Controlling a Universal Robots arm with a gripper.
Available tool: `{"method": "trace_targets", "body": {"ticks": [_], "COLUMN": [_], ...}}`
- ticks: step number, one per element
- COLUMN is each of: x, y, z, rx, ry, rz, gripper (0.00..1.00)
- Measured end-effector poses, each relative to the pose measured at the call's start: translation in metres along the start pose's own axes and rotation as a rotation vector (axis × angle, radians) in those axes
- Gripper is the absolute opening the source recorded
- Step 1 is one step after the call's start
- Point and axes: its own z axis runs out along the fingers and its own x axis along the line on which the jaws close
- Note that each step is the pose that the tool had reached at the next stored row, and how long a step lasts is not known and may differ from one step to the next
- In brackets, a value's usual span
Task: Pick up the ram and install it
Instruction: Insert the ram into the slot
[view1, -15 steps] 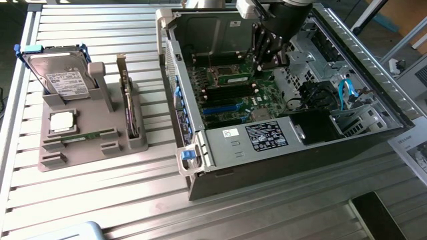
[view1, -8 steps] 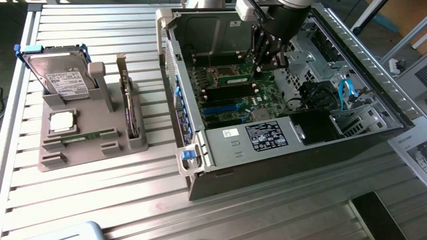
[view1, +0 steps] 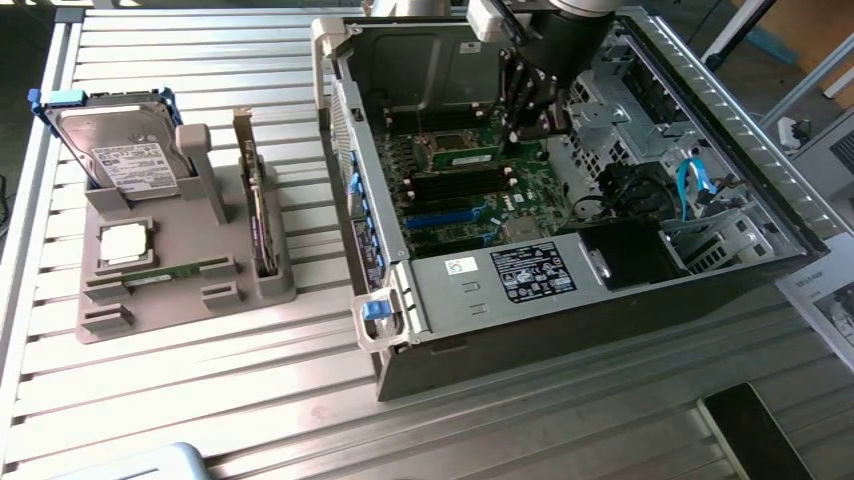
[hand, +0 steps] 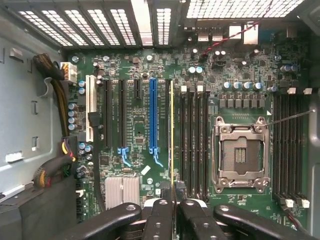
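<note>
Step in hand: installing. The ram (hand: 172, 135) was off its holder and inside the computer case (view1: 441, 300), over the motherboard (hand: 135, 130).
Pincer: the gripper (hand: 172, 209) was almost fully closed, its fingers pinching the thin ram between them.
Ram's place: it showed edge-on as a narrow line between the blue slot (hand: 153, 115) and the bank of 4 dark memory slots (hand: 194, 145), just beside the nearest.
Next move calls for: in my judgement, the stick's lower edge squared over 1 empty slot, kept upright, then pressed straight and evenly.
Hard to make out: how high the ram hung above the board, whether it touched a slot, and whether the slot latches stood open.
Exterior view: the arm's dark body covered the stick.
Other stick: 1 like it lay in the grey tray (view1: 94, 300), well apart from the case.
</note>
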Motion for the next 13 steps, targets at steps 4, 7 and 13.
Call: {"method": "trace_targets", "body": {"ticks": [4, 7, 13], "x": [-0.006, -0.009, -0.010], "y": [-0.0001, -0.0001, -0.0002], "z": [0.0065, 0.0092, 0.0139], "rx": [-0.0001, 0.0000, -0.0001], "ry": [0.0000, -0.0002, 0.0002], "rz": [0.000, 0.000, 0.000], "gripper": [0.12, 0.12, 0.12]}}
